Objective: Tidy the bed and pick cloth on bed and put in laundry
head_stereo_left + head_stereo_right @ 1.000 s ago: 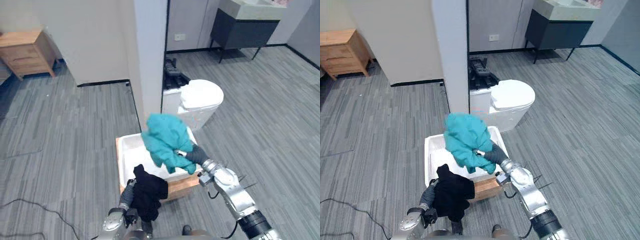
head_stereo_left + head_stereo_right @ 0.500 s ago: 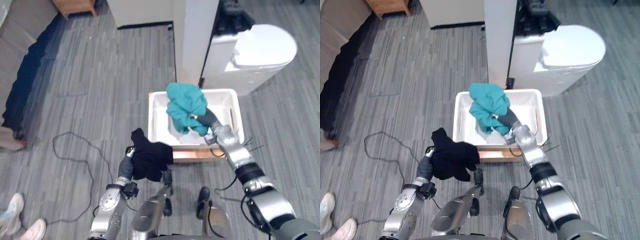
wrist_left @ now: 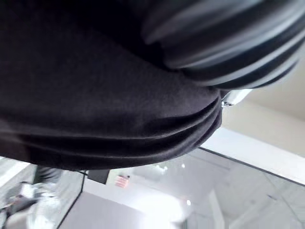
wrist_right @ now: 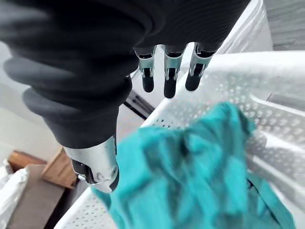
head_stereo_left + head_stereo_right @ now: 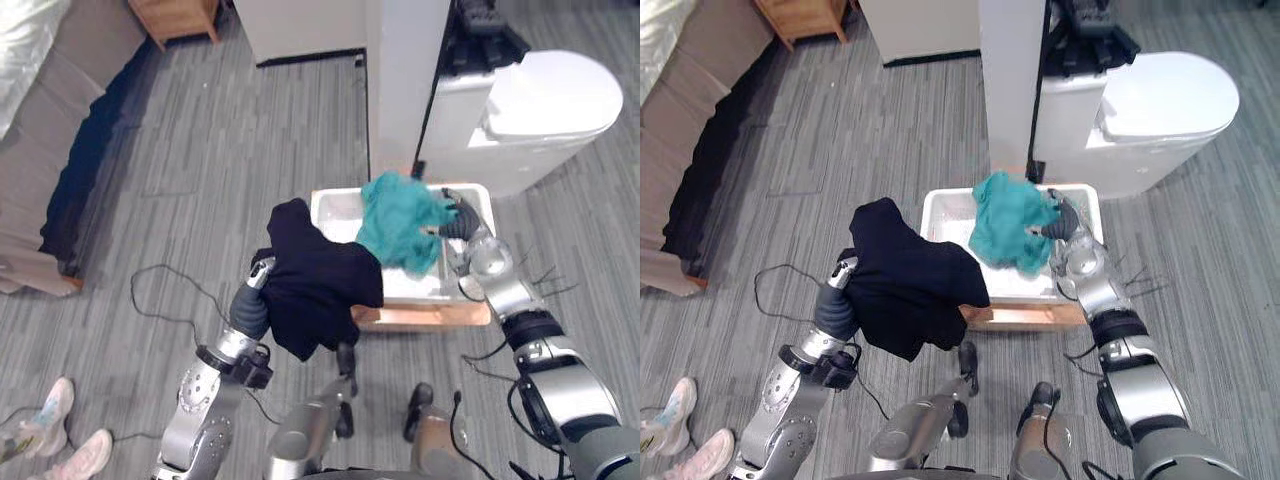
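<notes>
Teal cloth [image 5: 1005, 232] loose in white laundry basket [image 5: 948, 212], just below open, empty right hand [image 5: 1065, 222]. Black cloth [image 5: 910, 285] draped over left hand [image 5: 837, 302], grip impossible to tell. Best carried across toward right hand, well past basket rim, then released low.

1. left arm [image 5: 205, 395]: silver-grey, entering from the lower left; the forearm is angled up and forward with the wrist raised.
2. left hand [image 5: 248, 308]: the dark ribbed cover stands upright above the forearm. Everything past the cover is hidden, so the grip cannot be read.
3. right arm [image 5: 515, 310]: silver-grey, entering from the lower right and stretched forward; the forearm runs almost straight to the wrist.
4. right hand [image 5: 455, 214]: dark ribbed cover uppermost. The fingers [image 4: 165, 76] are straight, side by side, with dark tips pointing away. The thumb [image 4: 97, 167] is held apart from them.
</notes>
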You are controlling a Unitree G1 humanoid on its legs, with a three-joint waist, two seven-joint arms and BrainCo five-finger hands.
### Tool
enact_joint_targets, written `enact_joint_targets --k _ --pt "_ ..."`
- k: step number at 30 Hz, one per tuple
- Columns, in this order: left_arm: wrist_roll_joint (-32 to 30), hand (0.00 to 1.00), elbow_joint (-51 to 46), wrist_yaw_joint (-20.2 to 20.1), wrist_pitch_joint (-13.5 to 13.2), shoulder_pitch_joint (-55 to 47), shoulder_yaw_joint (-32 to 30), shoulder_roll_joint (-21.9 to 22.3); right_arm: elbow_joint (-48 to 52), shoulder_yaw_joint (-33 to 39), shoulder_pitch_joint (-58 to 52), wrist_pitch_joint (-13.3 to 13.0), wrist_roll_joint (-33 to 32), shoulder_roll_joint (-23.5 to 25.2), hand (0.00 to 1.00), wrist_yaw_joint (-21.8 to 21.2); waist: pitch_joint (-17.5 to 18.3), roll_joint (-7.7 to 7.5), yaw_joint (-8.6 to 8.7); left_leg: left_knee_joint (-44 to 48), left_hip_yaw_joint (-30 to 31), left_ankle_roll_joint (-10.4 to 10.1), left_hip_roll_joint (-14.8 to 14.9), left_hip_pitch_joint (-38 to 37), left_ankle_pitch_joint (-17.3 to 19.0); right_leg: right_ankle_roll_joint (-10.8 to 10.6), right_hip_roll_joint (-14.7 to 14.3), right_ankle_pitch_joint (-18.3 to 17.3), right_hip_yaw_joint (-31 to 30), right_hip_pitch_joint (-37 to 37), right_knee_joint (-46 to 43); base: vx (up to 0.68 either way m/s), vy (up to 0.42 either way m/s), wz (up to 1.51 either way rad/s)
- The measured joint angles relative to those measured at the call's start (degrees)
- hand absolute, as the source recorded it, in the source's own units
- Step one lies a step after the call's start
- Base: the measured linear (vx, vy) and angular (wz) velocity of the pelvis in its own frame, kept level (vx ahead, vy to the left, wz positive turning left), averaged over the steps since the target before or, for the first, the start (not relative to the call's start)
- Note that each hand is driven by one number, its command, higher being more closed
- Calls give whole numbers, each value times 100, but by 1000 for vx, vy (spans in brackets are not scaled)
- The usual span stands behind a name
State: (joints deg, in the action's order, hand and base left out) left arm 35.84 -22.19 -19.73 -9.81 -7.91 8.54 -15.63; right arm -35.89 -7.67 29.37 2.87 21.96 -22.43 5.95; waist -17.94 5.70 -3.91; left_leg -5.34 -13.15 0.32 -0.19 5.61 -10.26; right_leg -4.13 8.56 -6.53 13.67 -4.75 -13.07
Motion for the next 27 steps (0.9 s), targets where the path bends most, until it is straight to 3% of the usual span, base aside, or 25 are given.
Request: enact_joint_targets --k 3,5,9,12,15,18,23,27 --pt "-61 100 -56 177 0 181 -124 -85 397 20 -637 179 114 127 0 91 167 -195 74 0 -98 1 71 -186 -1 33 -108 106 -142 239 296 102 -92 -35" --pt "-342 100 -61 548 -3 491 -331 -86 777 121 -1312 315 110 300 0 184 436 -352 246 0 -158 21 141 -268 15 68 -213 210 -283 368 559 87 -81 -38" --pt "-638 100 18 1315 -2 1564 -704 -137 1341 293 -2313 448 82 460 0 235 548 -440 486 -3 -373 40 253 -519 45 107 -332 302 -490 571 727 13 -41 -37" --pt "-705 100 992 1989 1 2857 -751 -528 1421 249 -2832 499 -20 500 0 259 705 -457 629 -12 -635 -1 410 -619 216 183 -464 344 -706 558 816 -55 0 -52" --pt "-740 100 2580 2607 56 3993 -577 -807 1446 214 -3026 507 -127 523 0 254 742 -500 895 -49 -889 -71 495 -667 268 206 -482 498 -747 538 897 -81 15 -47" --pt "-778 100 3098 2792 42 4248 -276 -801 1503 194 -3163 506 -259 535 0 229 746 -518 959 -50 -1120 -72 537 -597 267 203 -485 641 -843 374 930 -44 23 -45" --pt "-1348 100 3763 2879 34 4301 268 -614 1503 -9 -3209 504 -421 714 0 158 685 -610 979 -48 -1378 -96 574 -241 242 204 -518 846 -1067 -102 928 -40 25 -27" --pt "-1690 100 4301 2851 51 4451 508 -532 1560 -17 -3074 451 -574 879 0 165 299 -770 998 -23 -1390 -43 575 -6 164 240 -520 970 -1080 -353 900 -43 37 -4"
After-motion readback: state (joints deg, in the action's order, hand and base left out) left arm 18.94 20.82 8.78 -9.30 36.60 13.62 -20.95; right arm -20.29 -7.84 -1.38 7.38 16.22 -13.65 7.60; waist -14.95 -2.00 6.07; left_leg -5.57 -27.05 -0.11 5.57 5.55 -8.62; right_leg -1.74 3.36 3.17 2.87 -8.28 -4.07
